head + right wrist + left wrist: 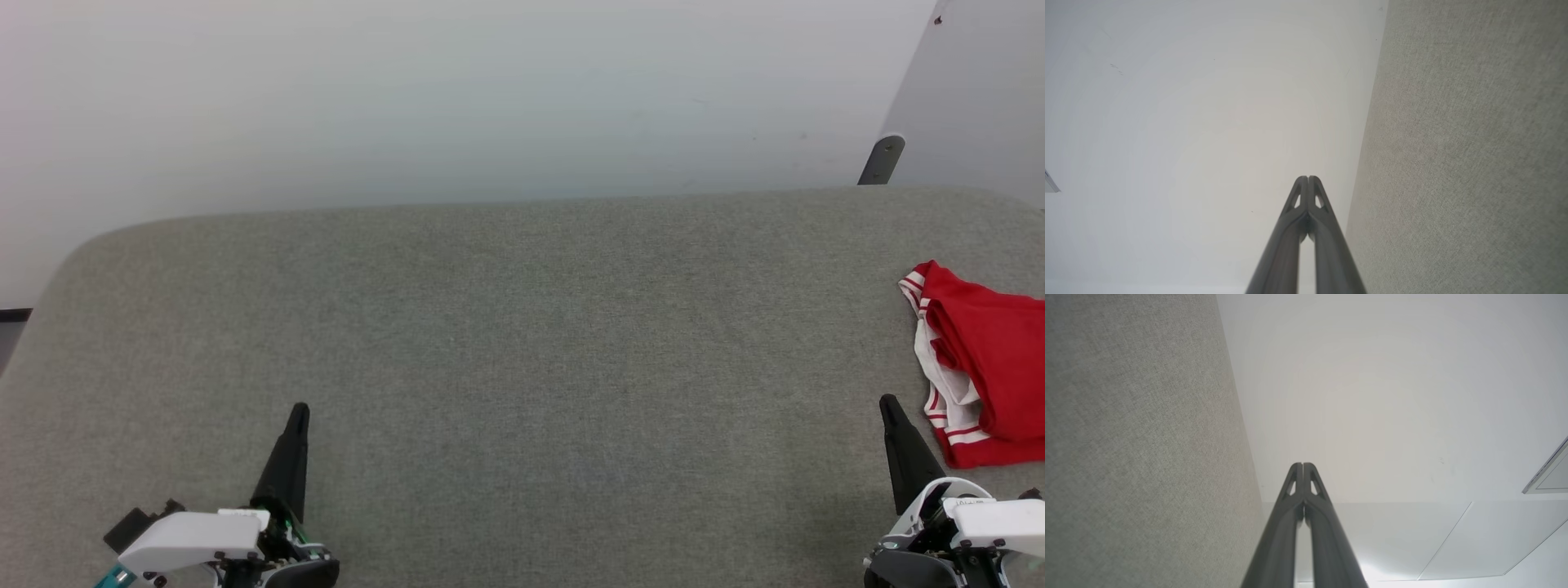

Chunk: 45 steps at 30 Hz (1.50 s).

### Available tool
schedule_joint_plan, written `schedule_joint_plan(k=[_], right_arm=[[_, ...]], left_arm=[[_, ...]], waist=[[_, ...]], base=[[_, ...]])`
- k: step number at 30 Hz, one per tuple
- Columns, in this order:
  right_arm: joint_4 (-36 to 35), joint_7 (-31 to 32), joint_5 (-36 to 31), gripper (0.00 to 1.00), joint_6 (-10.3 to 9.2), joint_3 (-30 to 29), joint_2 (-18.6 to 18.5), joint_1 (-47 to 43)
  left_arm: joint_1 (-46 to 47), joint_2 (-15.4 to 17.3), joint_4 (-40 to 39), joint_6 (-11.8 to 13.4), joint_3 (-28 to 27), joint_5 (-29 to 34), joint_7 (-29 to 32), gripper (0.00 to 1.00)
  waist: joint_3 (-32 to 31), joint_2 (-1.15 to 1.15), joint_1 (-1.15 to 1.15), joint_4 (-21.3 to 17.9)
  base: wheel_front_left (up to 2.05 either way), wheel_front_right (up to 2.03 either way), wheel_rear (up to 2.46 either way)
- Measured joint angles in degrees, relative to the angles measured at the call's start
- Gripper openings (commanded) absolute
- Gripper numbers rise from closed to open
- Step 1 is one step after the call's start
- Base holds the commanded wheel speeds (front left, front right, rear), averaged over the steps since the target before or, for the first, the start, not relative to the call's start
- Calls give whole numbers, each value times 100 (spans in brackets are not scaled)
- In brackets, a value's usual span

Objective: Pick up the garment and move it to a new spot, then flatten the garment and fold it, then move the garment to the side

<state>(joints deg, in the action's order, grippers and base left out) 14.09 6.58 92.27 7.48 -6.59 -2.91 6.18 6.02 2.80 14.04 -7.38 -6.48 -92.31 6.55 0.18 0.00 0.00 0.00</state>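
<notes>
Plainly, the left gripper [299, 411] has its two dark fingers [1284, 531] clenched tip to tip with nothing between them, and the right gripper [887, 403] is pressed together the same way, empty, its fingers [1327, 245] meeting at the tips. Both point toward the far edge of the desk [522, 327], the left one by the near left corner and the right one by the near right corner, each over the bare grey woven cloth that covers the top. Just beside the right gripper, toward the right edge, lies the garment [992, 351], a bunched red heap with white cloth and red-and-white striped bands along its left side; it is apart from the fingertips and runs out of the head view at the right. Beyond the far edge stands a pale wall [408, 98]
</notes>
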Motion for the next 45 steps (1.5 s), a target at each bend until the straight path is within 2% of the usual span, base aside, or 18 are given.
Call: schedule_joint_plan(k=[45], right_arm=[[0, 0, 1, 0, 0, 0, 1, 0]], left_arm=[[0, 0, 0, 0, 0, 0, 0, 0]], waist=[[0, 0, 0, 0]], base=[[0, 0, 0]])
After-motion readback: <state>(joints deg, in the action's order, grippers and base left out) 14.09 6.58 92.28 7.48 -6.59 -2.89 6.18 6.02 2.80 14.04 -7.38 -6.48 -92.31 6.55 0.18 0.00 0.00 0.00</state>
